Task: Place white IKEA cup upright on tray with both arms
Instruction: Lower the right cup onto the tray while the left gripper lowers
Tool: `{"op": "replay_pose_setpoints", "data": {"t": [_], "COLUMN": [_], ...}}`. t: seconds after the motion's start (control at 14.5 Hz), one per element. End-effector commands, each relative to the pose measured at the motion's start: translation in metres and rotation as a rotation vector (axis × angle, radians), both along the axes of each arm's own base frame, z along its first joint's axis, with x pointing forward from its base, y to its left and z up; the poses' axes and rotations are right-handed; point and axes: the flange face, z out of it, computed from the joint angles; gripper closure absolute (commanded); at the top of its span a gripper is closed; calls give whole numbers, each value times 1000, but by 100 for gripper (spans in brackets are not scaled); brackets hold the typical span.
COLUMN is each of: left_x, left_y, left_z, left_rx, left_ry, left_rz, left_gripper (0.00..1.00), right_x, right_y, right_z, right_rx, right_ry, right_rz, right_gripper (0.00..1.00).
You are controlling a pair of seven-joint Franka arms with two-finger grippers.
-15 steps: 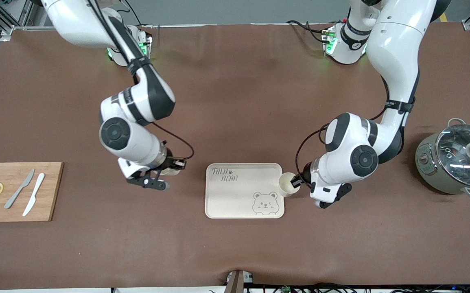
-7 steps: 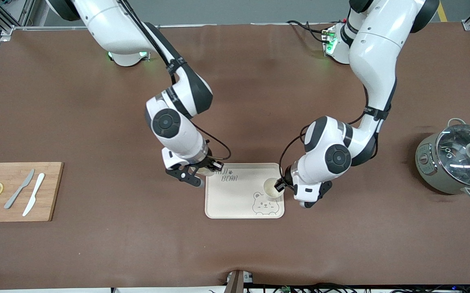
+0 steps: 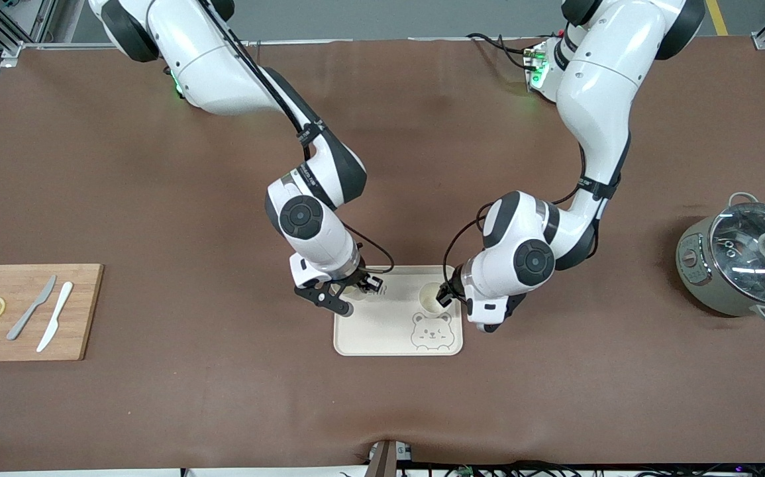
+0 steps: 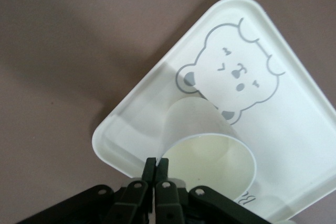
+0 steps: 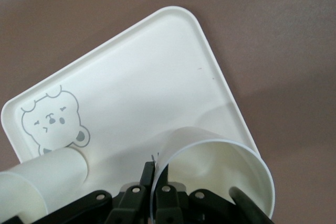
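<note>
Both grippers are carrying a white cup apiece over the tray point(image 3: 389, 324), which is lying at the lower middle of the front view with its grey bear drawing point(image 3: 432, 330) toward the front camera. In that view, the left gripper point(image 3: 447, 295) is hovering over the tray's edge toward the left arm's end, its fingers pinched on the rim of the left cup point(image 3: 431, 299), whose open mouth is facing up. The left wrist view is showing the same fingers point(image 4: 156, 167) closed on that cup's wall point(image 4: 202, 145) above the bear. Over the tray's corner toward the right arm's end, the right gripper point(image 3: 354, 289) is clamping the right cup point(image 5: 215, 169) by its rim, with the fingers point(image 5: 148, 174) gripping the thin wall.
</note>
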Motion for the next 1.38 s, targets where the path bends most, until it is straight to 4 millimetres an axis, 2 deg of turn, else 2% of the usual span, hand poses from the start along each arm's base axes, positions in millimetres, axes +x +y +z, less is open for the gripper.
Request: {"op": "replay_pose_setpoints", "data": {"t": [0.0, 0.21, 0.34, 0.41, 0.48, 0.55, 0.69, 0.76, 0.89, 0.96, 1.03, 1.1, 1.17, 1.31], "left_x": [-2, -6, -7, -7, -6, -6, -5, -5, -2, 0, 2, 5, 7, 14], "left_y": [-4, -6, -7, -7, -6, -5, -6, -5, -2, 0, 2, 6, 10, 21], "left_z": [0, -4, -5, -5, -5, -5, -4, -2, 4, 11, 19, 25, 30, 49], "left_rx": [-1, 13, 14, 13, 10, 7, 6, 7, 7, 3, -1, -2, -2, -10], "left_ry": [52, 62, 60, 58, 54, 49, 44, 42, 33, 24, 14, 4, -3, -32], "left_rz": [3, -13, -26, -32, -47, -63, -64, -64, -58, -56, -51, -46, -43, -39], "left_gripper": [100, 100, 100, 92, 70, 57, 9, 2, 0, 0, 0, 0, 0, 0], "right_x": [3, 2, -5, -5, -6, -6, -6, -6, -6, -6, -5, -4, -4, -3], "right_y": [10, 12, 24, 24, 25, 25, 25, 25, 25, 25, 23, 23, 22, 22], "right_z": [-8, -16, -26, -31, -33, -35, -37, -38, -40, -40, -40, -40, -40, -37], "right_rx": [-31, -51, -70, -76, -78, -76, -76, -77, -74, -74, -73, -74, -75, -74], "right_ry": [-41, -55, -75, -78, -79, -82, -81, -80, -82, -82, -81, -81, -82, -83], "right_rz": [16, 8, 12, 6, 7, 6, 1, -2, -1, -1, -5, -5, -4, -3], "right_gripper": [100, 100, 100, 100, 100, 100, 100, 100, 100, 93, 56, 14, 0, 0]}}
